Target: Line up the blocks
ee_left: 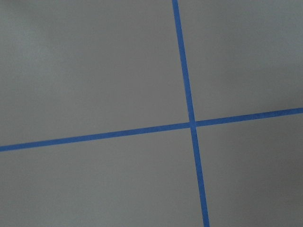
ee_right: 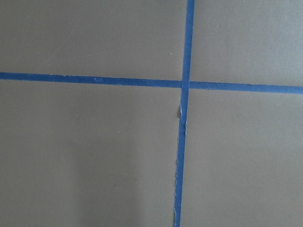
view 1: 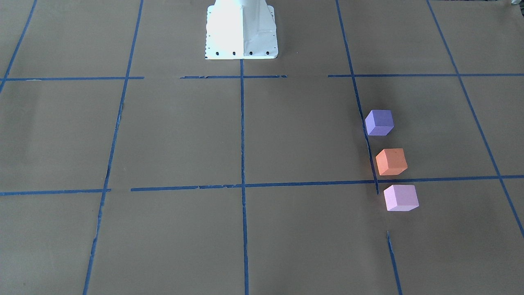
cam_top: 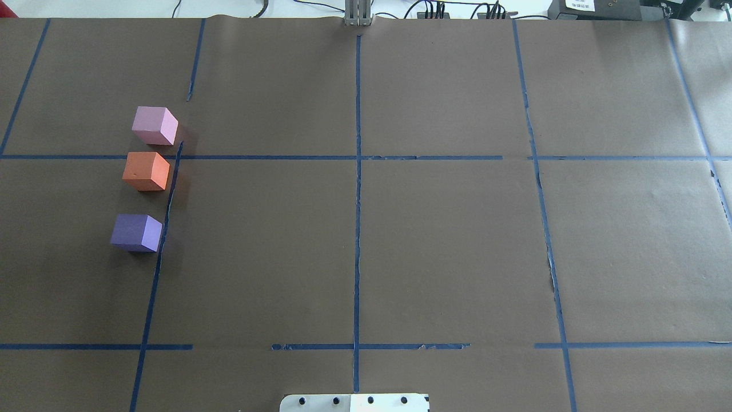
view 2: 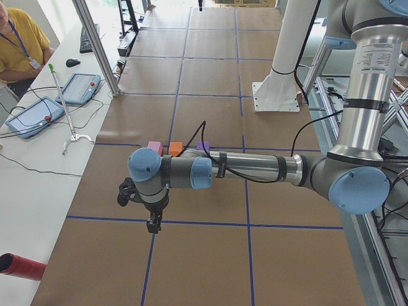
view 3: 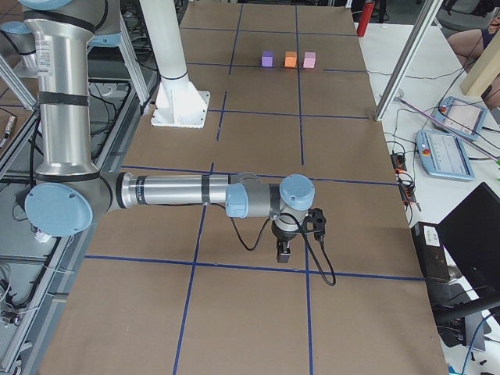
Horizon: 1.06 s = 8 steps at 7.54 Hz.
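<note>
Three cubes stand in a straight row on the brown table, apart from each other. In the overhead view the pink-lilac block (cam_top: pixel 154 125) is farthest, the orange block (cam_top: pixel 146 170) is in the middle and the violet-purple block (cam_top: pixel 136 232) is nearest. They also show in the front view: purple (view 1: pixel 379 122), orange (view 1: pixel 391 161), pink (view 1: pixel 400 198). My left gripper (view 2: pixel 153 225) shows only in the left side view, my right gripper (view 3: pixel 284 251) in the right side view and at the top edge of the left side view. Both hang over bare table far from the blocks. I cannot tell whether they are open or shut.
Blue tape lines (cam_top: pixel 357 200) form a grid on the table. The white robot base (view 1: pixel 240 30) stands at the table's middle edge. A red cylinder (view 2: pixel 22 266), tablets (view 2: pixel 80 88) and cables lie on the operators' side table. A person in yellow (view 2: pixel 19 44) sits there.
</note>
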Each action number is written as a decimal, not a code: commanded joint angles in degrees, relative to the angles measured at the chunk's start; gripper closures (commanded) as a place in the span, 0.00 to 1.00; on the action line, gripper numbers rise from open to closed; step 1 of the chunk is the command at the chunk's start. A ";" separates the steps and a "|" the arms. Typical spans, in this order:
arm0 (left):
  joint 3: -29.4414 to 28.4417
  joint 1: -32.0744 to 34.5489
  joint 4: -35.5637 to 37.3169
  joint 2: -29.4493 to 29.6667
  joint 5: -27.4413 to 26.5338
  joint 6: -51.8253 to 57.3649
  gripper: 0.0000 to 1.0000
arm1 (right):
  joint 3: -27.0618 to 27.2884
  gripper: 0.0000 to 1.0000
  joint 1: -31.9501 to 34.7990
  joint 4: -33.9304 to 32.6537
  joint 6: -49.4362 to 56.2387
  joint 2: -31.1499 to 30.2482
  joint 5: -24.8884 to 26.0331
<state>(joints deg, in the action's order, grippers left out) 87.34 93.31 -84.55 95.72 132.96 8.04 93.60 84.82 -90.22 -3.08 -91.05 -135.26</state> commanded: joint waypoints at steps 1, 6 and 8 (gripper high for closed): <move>0.20 -0.06 2.29 -0.01 0.19 -9.99 0.00 | 0.00 0.00 0.00 0.05 0.00 0.00 0.00; 0.99 -0.32 2.11 0.44 0.19 -11.83 0.00 | 0.00 0.00 0.00 -0.04 0.00 0.00 0.00; 1.86 -0.23 1.33 -0.09 0.11 -11.47 0.00 | 0.00 0.00 0.00 -0.04 0.00 0.00 0.00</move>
<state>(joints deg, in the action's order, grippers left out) 88.56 93.01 -82.82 95.78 133.10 -3.56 93.60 84.81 -90.25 -3.08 -91.06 -135.26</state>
